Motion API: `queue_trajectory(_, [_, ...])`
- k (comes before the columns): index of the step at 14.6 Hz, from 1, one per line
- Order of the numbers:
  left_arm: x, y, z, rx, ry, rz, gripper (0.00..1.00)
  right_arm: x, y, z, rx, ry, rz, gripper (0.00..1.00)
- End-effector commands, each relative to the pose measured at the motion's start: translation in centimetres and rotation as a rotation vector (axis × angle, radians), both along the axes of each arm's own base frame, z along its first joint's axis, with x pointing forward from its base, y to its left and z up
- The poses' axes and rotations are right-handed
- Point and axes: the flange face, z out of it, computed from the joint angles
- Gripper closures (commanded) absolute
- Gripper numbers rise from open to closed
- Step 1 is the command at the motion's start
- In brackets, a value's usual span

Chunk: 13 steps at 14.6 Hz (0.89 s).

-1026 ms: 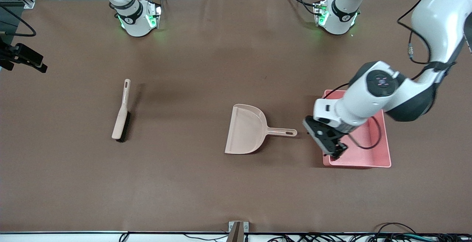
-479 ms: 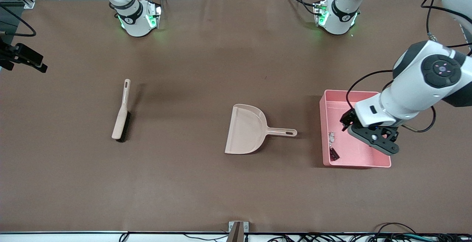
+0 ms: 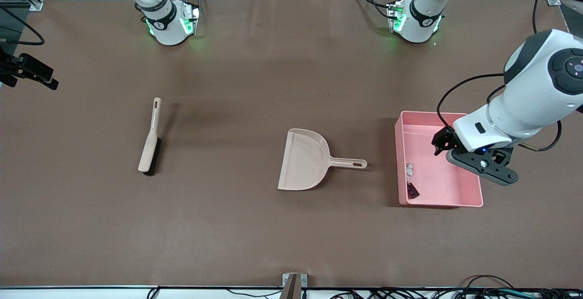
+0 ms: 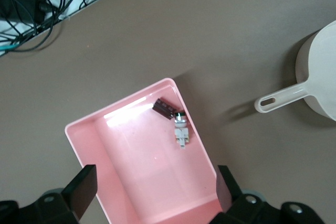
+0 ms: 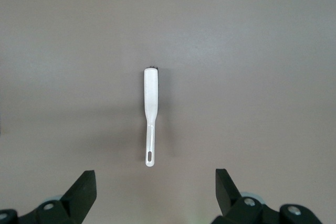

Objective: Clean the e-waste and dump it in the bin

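left pincer (image 3: 473,164): up, fingers spread, empty | right pincer (image 5: 155,195): waiting, fingers spread, empty

I see a brown table (image 3: 255,226) w/ a plain matte cover. Pink bin (image 3: 464,196), lower right of the front view, holds e-waste: a white component (image 3: 410,168) w/ green markings and a dark maroon block (image 3: 412,190). Center: a beige dustpan (image 3: 306,159). Left of it: a beige brush (image 3: 150,140) w/ black bristles. Arms are white & black; green lights glow at both bases.

Two e-waste pieces (image 3: 411,178), one bin (image 3: 473,197), one dustpan (image 3: 303,159), one brush (image 3: 150,139).
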Motion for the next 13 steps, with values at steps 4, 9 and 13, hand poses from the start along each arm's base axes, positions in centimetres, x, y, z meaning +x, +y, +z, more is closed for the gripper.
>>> queue_trajectory(4, [-3.3, -3.5, 3.6, 0.047, 0.037, 0.169, 0.0, -0.4, 0.0, 0.3, 0.0, -0.001, -0.013, 0.0])
queue_trajectory(9, [-4.2, 0.6, 7.7, 0.069, -0.016, 0.309, 0.0, -0.4, 0.0, 0.2, 0.0, 0.0, -0.013, 0.0])
queue_trajectory(13, [-6.9, 3.2, 10.1, -0.022, 0.018, 0.368, 0.0, -0.4, 0.0, 0.2, 0.0, 0.0, -0.013, 0.0])
